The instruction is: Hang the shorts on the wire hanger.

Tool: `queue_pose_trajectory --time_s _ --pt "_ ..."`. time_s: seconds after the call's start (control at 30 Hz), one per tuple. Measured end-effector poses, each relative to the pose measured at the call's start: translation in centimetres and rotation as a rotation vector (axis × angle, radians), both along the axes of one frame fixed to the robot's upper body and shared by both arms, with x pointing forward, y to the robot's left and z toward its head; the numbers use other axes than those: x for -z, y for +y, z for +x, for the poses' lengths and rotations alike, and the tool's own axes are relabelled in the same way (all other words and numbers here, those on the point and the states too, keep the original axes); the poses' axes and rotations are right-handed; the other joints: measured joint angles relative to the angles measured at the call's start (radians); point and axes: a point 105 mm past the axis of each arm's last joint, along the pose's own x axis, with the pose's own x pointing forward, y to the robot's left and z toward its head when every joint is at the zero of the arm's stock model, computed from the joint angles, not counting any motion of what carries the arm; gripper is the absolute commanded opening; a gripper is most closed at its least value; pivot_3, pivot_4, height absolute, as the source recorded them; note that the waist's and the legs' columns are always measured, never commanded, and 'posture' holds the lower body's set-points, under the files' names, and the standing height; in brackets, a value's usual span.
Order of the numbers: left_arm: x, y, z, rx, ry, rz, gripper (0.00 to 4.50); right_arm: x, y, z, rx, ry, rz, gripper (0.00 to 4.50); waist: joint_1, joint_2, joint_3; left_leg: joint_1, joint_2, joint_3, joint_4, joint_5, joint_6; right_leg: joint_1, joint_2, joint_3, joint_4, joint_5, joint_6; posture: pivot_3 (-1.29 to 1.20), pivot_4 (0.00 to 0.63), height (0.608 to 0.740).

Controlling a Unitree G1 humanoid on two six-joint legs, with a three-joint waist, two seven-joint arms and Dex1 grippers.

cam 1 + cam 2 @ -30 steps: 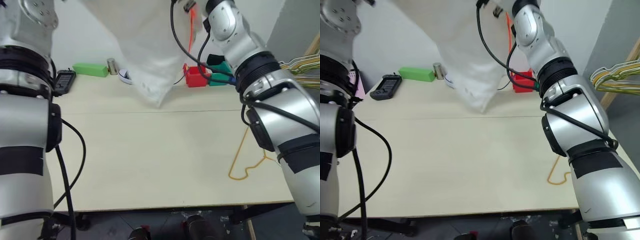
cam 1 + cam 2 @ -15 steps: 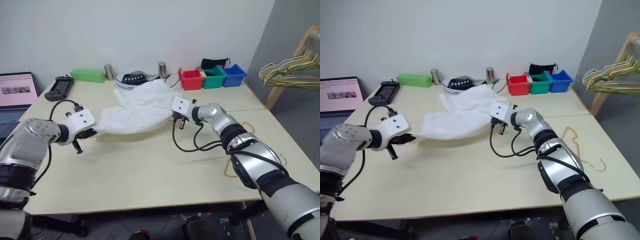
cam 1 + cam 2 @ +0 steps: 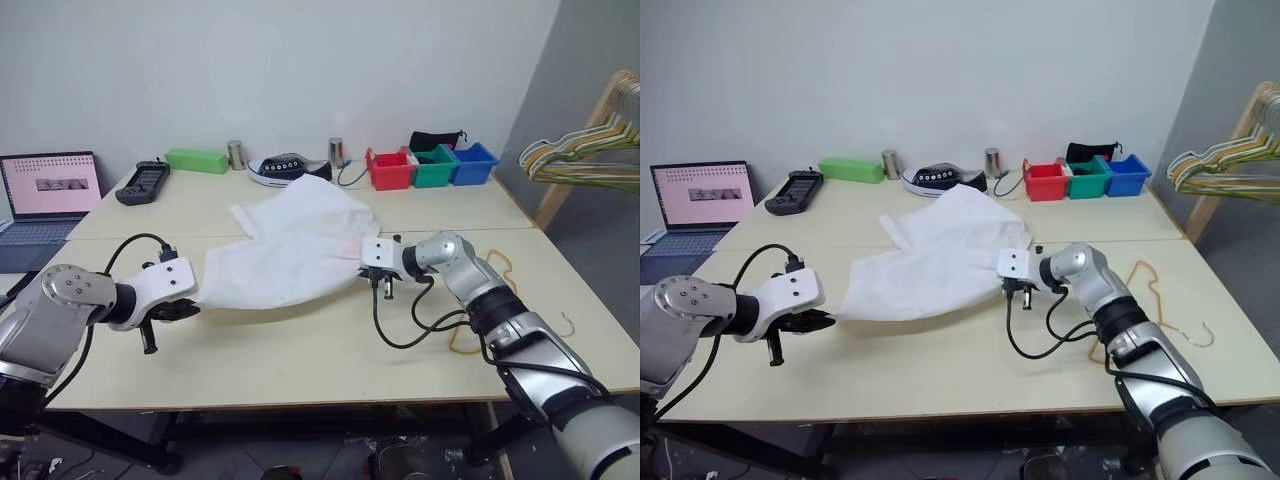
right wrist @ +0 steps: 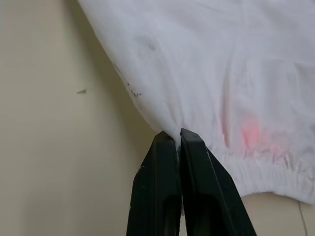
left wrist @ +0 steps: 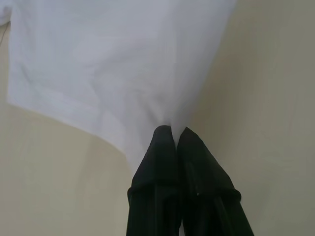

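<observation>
Your shorts (image 3: 285,255) lie stretched across the middle of the worktop (image 3: 300,350), so passage there is blocked. In front of them the worktop is bare. The wire hanger (image 3: 1145,300) lies near the right edge; sneaker (image 3: 285,167) and bins (image 3: 430,165) line the back.

Both pincers (image 3: 188,310) (image 3: 362,277) pinch the shorts (image 3: 290,255) stretched over the table (image 3: 300,350).

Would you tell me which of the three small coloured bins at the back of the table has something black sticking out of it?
The green bin, the middle one between the red bin and the blue bin; the black item rises behind its rim.
</observation>
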Motion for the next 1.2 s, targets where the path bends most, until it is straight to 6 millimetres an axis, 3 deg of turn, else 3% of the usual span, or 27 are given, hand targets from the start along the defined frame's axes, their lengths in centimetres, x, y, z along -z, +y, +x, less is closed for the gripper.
queue_pose_trajectory --time_s 0.1,0.37,0.53,0.97,1.2 --pt "0.2 0.2 -0.3 0.012 0.010 0.012 0.03 0.6 -0.6 -1.6 -0.026 0.052 -0.013 0.00 0.006 0.000 0.000 0.000 0.000 0.001 0.000 0.000 0.000 0.000 0.000 0.000 0.000 0.000 0.000 -0.12 0.000 0.740" --pt "2.6 0.0 -3.4 0.086 0.159 0.018 0.03 0.8 -1.4 -5.9 -0.111 0.176 -0.048 0.00 0.009 0.000 0.000 -0.003 0.002 0.003 -0.006 0.000 0.000 -0.002 0.000 -0.001 -0.008 -0.001 0.002 -0.13 0.000 0.740" --pt "3.5 -0.4 -4.4 0.120 0.195 0.020 0.03 1.9 -2.2 -9.3 -0.154 0.352 -0.070 0.00 0.011 0.000 0.000 -0.004 0.002 0.003 -0.008 -0.001 -0.001 -0.001 -0.001 -0.002 -0.013 -0.003 -0.002 -0.13 0.008 0.740" --pt "4.6 -0.7 -5.4 0.171 0.247 0.026 0.03 2.6 -2.4 -12.2 -0.100 0.618 -0.028 0.00 0.012 0.001 0.001 -0.004 0.002 0.004 -0.008 -0.001 -0.001 -0.002 -0.003 -0.002 -0.014 -0.003 -0.003 -0.14 0.027 0.740" --pt "4.7 -0.6 -6.4 0.195 0.311 0.015 1.44 2.4 -2.2 -12.7 -0.100 0.660 -0.014 1.63 0.014 0.002 0.003 -0.005 0.002 0.004 -0.008 -0.002 -0.002 -0.004 -0.003 -0.003 -0.015 -0.004 -0.003 -0.14 0.027 0.740"
